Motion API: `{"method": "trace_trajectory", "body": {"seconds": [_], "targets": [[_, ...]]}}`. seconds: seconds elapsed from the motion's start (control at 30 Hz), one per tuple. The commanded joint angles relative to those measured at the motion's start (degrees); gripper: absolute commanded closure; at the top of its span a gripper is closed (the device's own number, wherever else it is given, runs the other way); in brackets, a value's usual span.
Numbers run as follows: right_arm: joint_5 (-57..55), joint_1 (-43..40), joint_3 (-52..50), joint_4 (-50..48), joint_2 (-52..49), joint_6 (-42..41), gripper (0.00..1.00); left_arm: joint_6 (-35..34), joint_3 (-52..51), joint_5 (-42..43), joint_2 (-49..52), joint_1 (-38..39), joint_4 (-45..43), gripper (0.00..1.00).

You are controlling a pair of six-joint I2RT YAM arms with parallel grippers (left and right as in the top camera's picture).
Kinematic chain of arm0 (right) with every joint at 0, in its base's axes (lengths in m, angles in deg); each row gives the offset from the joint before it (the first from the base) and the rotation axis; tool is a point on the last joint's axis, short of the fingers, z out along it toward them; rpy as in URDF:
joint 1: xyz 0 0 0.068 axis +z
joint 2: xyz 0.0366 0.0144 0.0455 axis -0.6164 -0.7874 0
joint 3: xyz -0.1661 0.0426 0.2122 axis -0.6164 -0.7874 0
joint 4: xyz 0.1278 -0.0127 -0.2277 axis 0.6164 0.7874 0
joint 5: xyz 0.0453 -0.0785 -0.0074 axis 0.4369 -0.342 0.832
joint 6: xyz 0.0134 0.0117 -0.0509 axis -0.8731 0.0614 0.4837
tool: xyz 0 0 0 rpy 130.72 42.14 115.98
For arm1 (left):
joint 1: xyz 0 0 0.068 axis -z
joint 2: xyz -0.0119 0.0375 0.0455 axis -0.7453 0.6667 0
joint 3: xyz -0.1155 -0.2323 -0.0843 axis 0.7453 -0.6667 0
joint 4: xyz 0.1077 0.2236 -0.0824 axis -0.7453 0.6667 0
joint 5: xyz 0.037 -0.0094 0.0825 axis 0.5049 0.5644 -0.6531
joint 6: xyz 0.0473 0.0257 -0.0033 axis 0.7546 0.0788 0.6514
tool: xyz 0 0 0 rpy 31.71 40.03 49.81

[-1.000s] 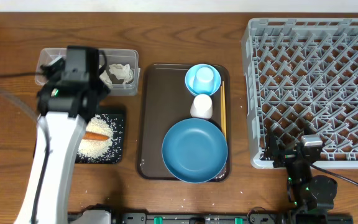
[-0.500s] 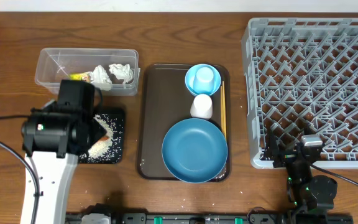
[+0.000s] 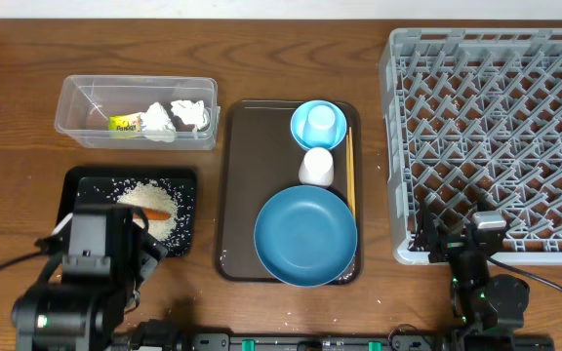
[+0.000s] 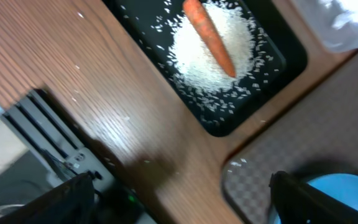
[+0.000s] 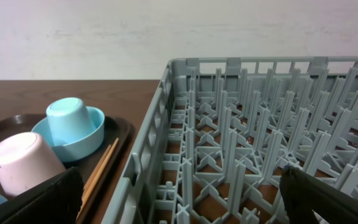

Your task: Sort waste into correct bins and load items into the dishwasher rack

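Observation:
The clear tub (image 3: 86,97) holds crumpled tissue (image 3: 179,116) and the yellow-green wrapper (image 3: 122,124). The black tray (image 3: 185,185) holds rice (image 3: 156,198) and the carrot (image 3: 150,213); the left wrist view also shows the carrot (image 4: 209,36) and rice (image 4: 197,62). My left arm (image 3: 86,283) is at the front edge, and its gripper (image 4: 179,208) is open and empty above bare table. The dark-blue dish (image 3: 305,235), white cup (image 3: 316,167), light-blue cup (image 3: 318,121) in the bowl (image 3: 301,130), and chopsticks (image 3: 350,180) lie on the brown tray. My right gripper (image 5: 179,208) is open and empty at the rack's (image 3: 496,117) front-left corner.
The brown serving tray (image 3: 242,185) lies between the black tray and the grey rack. The rack holds nothing between its upright pegs (image 5: 253,124). Stray rice grains dot the table near the front left. A dark mount (image 4: 42,130) runs along the table's front edge.
My left arm has pulled back from over the clear tub, across the black tray, to the front edge. The tub and tray contents now show. The right arm has not moved.

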Motion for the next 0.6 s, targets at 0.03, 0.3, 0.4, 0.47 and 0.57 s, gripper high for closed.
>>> {"method": "trace_trajectory", "body": {"seconds": [0.03,0.3,0.4,0.47,0.57], "targets": [[-0.31,-1.05,-0.13,0.17,-0.07,0.66,0.01,-5.27,-0.52,2.47,-1.55,0.02,-0.2,0.05],[-0.33,-1.05,-0.13,0.17,-0.07,0.66,0.01,-5.75,-0.52,-1.9,-0.79,-0.09,-7.67,0.03],[-0.31,-1.05,-0.13,0.17,-0.07,0.68,0.01,-5.75,-0.52,-5.55,-0.13,-1.51,-9.73,0.03],[-0.33,-1.03,-0.13,0.17,-0.07,0.66,0.01,-5.73,-0.52,-5.84,0.52,-3.74,-10.47,0.03],[-0.31,-1.05,-0.13,0.17,-0.07,0.66,0.01,-5.7,-0.52,-6.05,2.23,-9.01,-11.02,0.03]]}}
